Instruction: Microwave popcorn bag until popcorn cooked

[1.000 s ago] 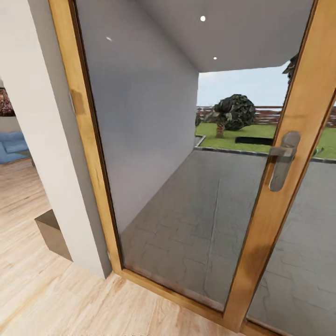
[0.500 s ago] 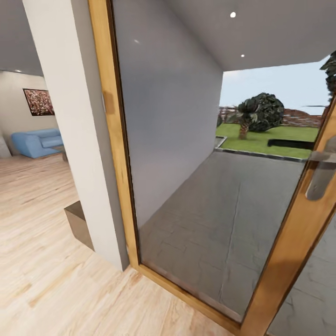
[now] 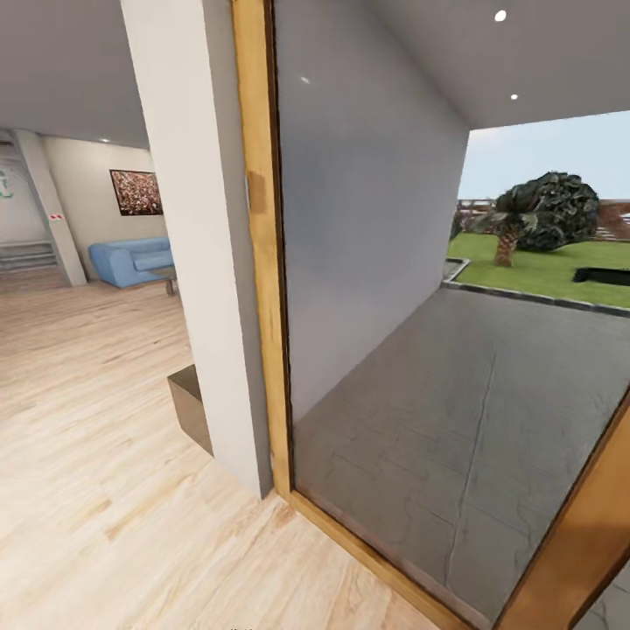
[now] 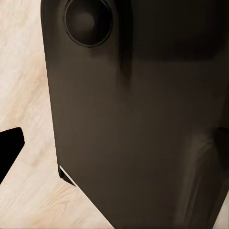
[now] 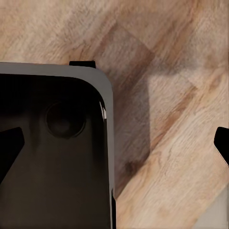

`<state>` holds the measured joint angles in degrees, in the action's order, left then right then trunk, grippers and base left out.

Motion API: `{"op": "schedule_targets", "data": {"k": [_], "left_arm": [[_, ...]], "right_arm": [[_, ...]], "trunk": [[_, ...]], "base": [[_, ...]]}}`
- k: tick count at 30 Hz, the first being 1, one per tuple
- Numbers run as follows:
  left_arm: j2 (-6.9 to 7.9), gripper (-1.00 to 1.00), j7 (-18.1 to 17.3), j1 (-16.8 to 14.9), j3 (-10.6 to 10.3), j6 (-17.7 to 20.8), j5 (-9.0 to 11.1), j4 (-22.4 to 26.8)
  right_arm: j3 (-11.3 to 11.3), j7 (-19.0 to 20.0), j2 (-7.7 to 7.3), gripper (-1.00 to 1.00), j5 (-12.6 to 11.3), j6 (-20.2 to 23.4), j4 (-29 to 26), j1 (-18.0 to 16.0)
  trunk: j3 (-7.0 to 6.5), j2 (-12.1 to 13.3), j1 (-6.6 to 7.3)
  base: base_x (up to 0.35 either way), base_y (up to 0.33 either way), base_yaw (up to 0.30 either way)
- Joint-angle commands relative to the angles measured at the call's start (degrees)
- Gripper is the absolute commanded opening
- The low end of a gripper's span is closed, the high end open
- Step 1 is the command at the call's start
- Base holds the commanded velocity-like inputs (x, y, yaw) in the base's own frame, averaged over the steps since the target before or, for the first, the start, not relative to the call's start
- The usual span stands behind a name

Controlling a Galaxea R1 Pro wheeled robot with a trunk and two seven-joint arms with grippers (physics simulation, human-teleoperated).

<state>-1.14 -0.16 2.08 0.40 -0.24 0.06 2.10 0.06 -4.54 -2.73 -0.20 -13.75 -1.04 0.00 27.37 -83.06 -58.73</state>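
- Pale wood plank floor (image 3: 96,420) runs under the robot, and a wood-framed glass door (image 3: 262,262) stands close ahead beside a white wall pier (image 3: 197,219).
- Through the glass lie a grey paved terrace (image 3: 490,394), lawn and a dark bush (image 3: 547,210); past the pier, well apart, a blue sofa (image 3: 136,260) sits under a framed picture (image 3: 136,192).
- None of this is a kitchen, so the popcorn bag, countertop and microwave are somewhere outside these views; the bag's place, facing and long axis cannot be told.
- The step in hand looks like travel. Done well, that means turning away from the glass, keeping the base clear of the pier and the low brown box (image 3: 191,404) at its foot, and heading into the open room.
- Left gripper (image 4: 9,148): one dark fingertip at the frame edge beside the robot's dark body (image 4: 143,119); open or closed cannot be told.
- Right gripper (image 5: 114,143): fingertips at opposite edges over floor, spread wide, holding nothing.
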Motion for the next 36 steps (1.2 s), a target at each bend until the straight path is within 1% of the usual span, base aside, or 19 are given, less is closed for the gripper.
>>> {"op": "schedule_targets", "data": {"k": [1, 36], "left_arm": [[-0.01, 1.00, 0.0, 0.0, 0.0, 0.0, 0.0, 0.1], [-0.01, 1.00, 0.0, 0.0, 0.0, 0.0, 0.0, 0.1]], "right_arm": [[0.0, -0.1, 0.00, 1.00, 0.0, -0.1, 0.0, 0.0], [0.0, -0.1, 0.00, 1.00, 0.0, -0.2, 0.0, 0.0]], "trunk": [[0.04, 0.0, 0.00], [0.04, 0.0, 0.00]], "base": [[0.000, 0.000, 0.287], [0.000, 0.000, 0.287]]}}
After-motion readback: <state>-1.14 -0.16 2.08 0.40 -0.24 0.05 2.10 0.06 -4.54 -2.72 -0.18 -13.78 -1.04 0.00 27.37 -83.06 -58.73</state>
